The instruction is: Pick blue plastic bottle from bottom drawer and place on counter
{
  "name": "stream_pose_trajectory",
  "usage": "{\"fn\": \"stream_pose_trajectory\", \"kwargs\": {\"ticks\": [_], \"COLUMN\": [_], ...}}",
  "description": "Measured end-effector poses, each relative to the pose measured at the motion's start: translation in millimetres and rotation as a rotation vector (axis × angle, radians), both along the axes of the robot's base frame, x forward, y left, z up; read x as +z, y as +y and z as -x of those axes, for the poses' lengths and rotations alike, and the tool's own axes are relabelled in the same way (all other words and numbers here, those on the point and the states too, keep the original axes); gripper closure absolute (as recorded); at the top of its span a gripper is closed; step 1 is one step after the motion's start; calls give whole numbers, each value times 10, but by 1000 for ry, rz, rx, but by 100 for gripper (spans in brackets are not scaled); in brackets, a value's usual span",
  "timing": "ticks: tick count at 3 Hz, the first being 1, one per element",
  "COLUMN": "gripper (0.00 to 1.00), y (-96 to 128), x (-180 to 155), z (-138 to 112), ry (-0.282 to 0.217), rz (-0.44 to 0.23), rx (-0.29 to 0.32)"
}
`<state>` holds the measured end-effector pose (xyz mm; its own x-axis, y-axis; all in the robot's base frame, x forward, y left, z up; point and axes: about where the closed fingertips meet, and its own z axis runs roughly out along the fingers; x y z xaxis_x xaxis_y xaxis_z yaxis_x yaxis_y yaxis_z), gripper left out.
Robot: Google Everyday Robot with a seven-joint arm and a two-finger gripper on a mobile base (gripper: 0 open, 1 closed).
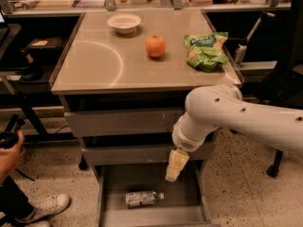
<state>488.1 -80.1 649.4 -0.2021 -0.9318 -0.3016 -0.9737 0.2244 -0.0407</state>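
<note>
Camera view: gripper (173, 168) hangs over the open bottom drawer (137, 178), above the blue plastic bottle (142, 198), which lies sideways on the drawer floor. Not touching it; spread or closed, can't tell.

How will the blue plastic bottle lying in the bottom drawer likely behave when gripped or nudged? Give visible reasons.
The blue plastic bottle lies on its side on the flat floor of the bottom drawer, so a nudge would probably roll it. It looks small and plastic, so it is likely light and may dent when squeezed. The gripper hangs above, to its right.
</note>
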Motion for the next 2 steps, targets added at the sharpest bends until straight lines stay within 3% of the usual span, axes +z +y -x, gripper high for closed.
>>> {"fn": "stream_pose_trajectory", "kwargs": {"ticks": [1,2], "gripper": [0,0], "y": [134,134], "x": [-693,-693], "z": [-57,-57], "ry": [75,75], "rz": [-31,-31], "rx": [0,0]}}
